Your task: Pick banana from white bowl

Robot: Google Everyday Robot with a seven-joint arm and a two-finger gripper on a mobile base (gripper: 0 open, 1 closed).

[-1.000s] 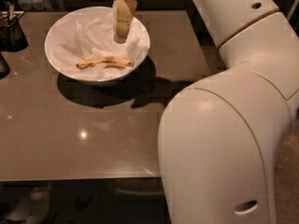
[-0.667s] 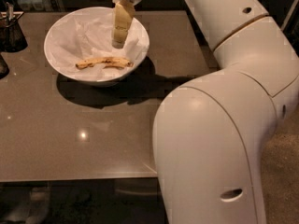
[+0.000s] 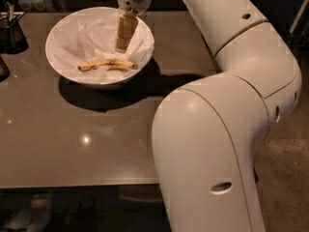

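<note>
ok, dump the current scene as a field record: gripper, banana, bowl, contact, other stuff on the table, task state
gripper: gripper pointing down over the inside of the white bowl, toward its far side
banana: banana lying flat on crumpled white paper in the bowl, near its front wall
contact: none visible; gripper tip is apart from the banana
bowl: upright on the table, far-left area
other: dark container at the table's left edge
task state: banana not yet picked
</note>
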